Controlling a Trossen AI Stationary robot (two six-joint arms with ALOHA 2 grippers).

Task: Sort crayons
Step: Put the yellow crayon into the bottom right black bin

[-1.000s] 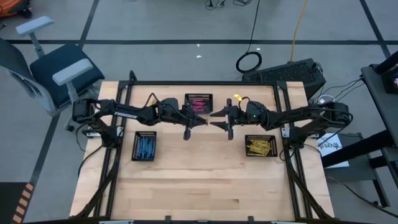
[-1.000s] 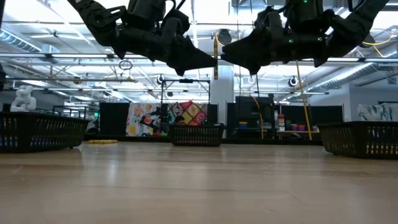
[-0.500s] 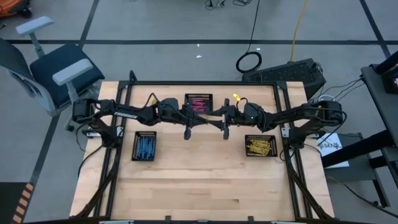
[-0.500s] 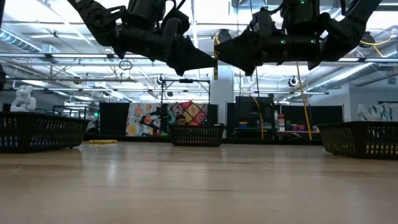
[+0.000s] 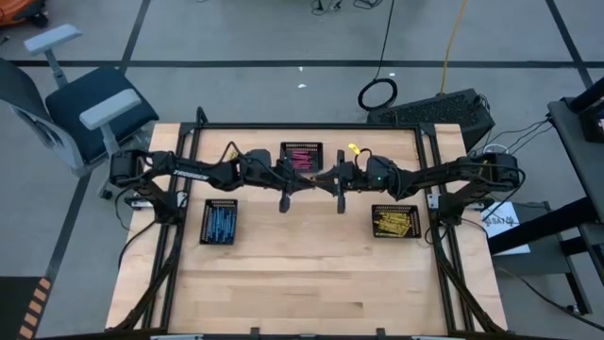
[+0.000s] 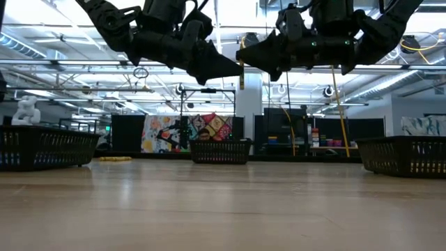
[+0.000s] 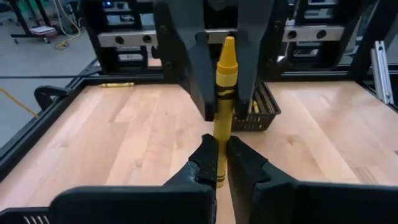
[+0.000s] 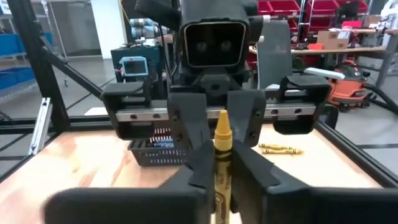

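Note:
A yellow crayon [image 7: 224,93] stands upright in the air over the table's middle, between my two grippers, which meet tip to tip. My left gripper [image 7: 222,149] is shut on it from the left and my right gripper [image 8: 222,155] from the right. In the low view the crayon [image 6: 241,70] shows as a short yellow stick between the dark fingertips. Three black mesh baskets rest on the table: blue crayons at the left [image 5: 219,222], pink crayons at the far middle [image 5: 301,156], yellow crayons at the right [image 5: 394,221]. My left gripper pinches the crayon's lower part [image 7: 218,140] between its two fingers, coming nearly level from the table's left. The crayon stands upright, tip up, lifted clear of the table. My right gripper pinches the same crayon between its two fingers [image 7: 200,87], level from the table's right, on the wrapped body [image 8: 222,146] below the tip. In the left wrist view its fingers sit higher on the crayon than my left fingers.
A loose yellow crayon [image 8: 280,149] lies on the wood near the table's far side. A black frame [image 5: 311,126] runs along the far edge and both sides. The near half of the table [image 5: 302,283] is bare wood.
My right gripper stood wide open beside the crayon and has shut on it. My left gripper has kept still, holding the crayon upright in the same place.

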